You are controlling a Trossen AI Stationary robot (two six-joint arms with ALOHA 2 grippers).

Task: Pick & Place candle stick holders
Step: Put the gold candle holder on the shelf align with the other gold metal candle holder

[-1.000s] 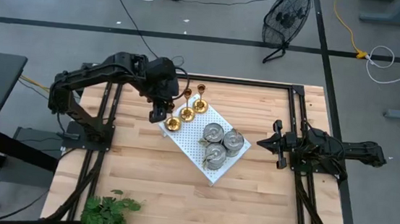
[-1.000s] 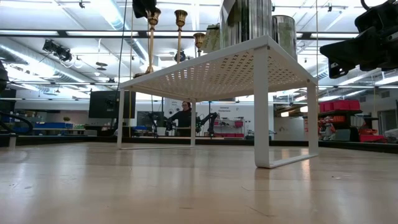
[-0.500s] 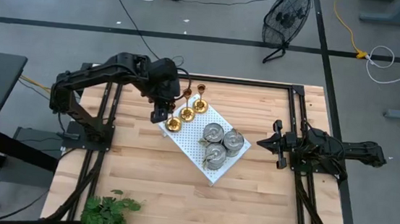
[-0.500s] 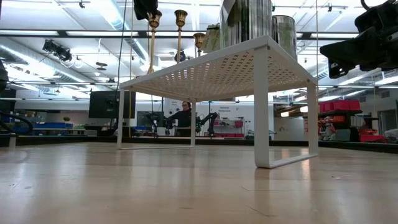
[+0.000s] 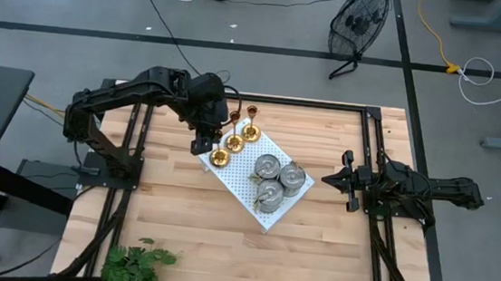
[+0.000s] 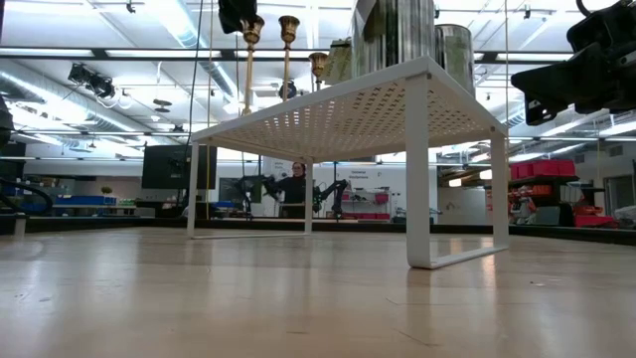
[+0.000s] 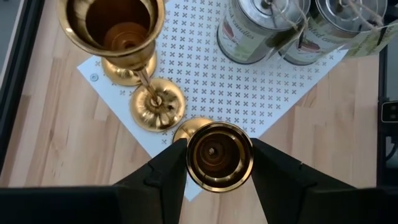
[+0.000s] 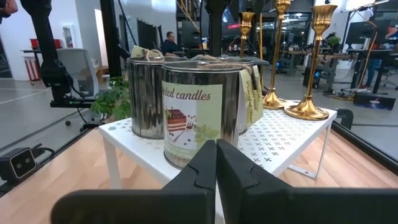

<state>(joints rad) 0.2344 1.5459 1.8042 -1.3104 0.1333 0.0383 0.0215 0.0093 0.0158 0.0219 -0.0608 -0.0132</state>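
Observation:
Three brass candle stick holders stand in a row on the far left part of the white perforated board. Three silver-grey labelled tins stand by their bottoms on its right part. My left gripper reaches down from the left over the nearest brass holder and is shut on its cup. That holder's round base is at the board's left corner. My right gripper waits level and shut at the table's right side, pointing at the tins. My left gripper pinches the cup at the top of the nearest brass holder between its two fingers, one on each side of the rim. The fingers slant down from the table's left. The holder stays upright; I cannot tell whether its base rests on the board.
A green plant sits at the near left corner. The board stands on legs with open space beneath. Black frame rails run along the table's sides. Bare wood lies near the front edge. A person sits far off in the room.

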